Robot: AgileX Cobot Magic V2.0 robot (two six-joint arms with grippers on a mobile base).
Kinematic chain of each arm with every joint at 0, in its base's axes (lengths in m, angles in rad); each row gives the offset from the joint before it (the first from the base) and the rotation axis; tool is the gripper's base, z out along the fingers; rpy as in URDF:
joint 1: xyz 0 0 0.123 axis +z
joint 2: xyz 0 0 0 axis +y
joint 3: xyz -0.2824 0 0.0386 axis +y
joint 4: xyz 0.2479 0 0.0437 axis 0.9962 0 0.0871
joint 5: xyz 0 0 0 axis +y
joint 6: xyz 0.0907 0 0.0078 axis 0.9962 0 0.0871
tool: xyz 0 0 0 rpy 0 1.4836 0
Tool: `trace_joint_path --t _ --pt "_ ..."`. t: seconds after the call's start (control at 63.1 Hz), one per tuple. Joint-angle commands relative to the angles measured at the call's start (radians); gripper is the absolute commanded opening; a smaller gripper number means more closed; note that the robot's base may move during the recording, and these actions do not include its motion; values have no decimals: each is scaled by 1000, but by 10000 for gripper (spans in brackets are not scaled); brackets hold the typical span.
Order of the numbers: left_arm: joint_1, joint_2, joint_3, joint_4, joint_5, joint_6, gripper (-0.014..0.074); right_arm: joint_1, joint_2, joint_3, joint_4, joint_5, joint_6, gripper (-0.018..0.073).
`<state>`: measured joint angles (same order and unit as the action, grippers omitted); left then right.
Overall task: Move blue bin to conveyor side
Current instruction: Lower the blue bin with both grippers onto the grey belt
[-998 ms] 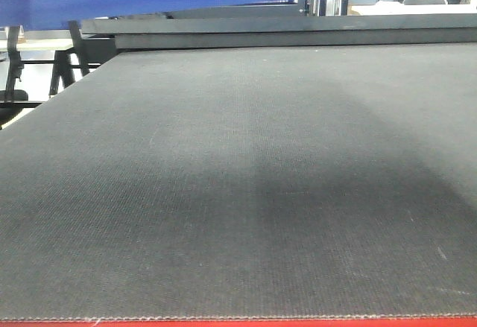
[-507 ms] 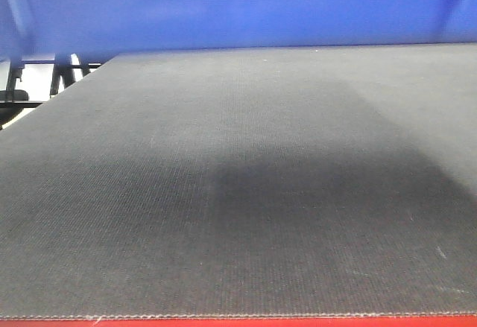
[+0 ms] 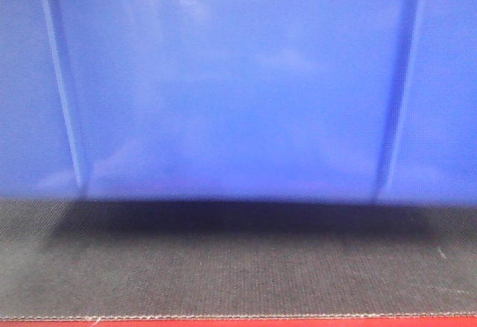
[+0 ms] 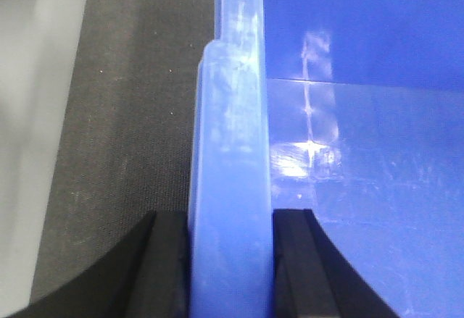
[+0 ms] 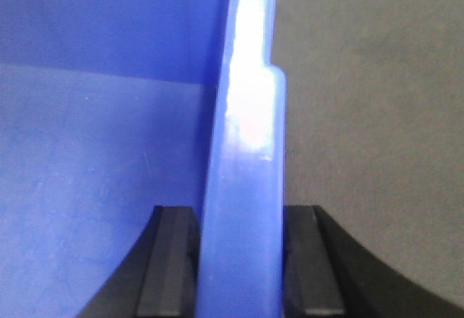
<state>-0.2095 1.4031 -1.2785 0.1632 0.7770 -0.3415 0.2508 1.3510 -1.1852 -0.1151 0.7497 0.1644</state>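
Blue across most of the front view, showing one smooth, shiny wall of the blue bin close to the camera, with two thin raised ribs running down it, one toward each side. Standing low over the conveyor, near the belt's front edge, and throwing a dark shadow along the woven grey surface just under the bottom edge; not showing clearly whether touching the belt or hanging just above it. Leaving bare only a band of belt in front, ending at a pale stitched seam and a red edge strip at the very bottom. Seen from the left wrist, pinching the thick rolled rim with the left gripper, black fingers pressing one on the outer face and one on the inner face, parted only as far as the rim's thickness. Showing dark belt beyond the outer finger, a blurred pale grey surface further out, and the bin's glossy inside with bright reflections on the other side. Seen from the right wrist, clamping the opposite rim the same way with the right gripper, fingers tight against both faces of the rim, with blue interior to one side and grey belt to the other.
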Motion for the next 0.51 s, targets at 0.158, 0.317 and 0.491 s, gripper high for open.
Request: trace_joint_path --t 0.158,0.317,0.491 --pt "-17 30 27 -81 -169 -4 -17 17 51 -6 42 -303 -23 -79" --pt "-17 57 27 -79 -168 -4 -17 17 85 -6 42 -314 -23 -79" --pt "-17 66 27 -79 -177 -4 -17 17 105 -6 42 -308 -23 -79"
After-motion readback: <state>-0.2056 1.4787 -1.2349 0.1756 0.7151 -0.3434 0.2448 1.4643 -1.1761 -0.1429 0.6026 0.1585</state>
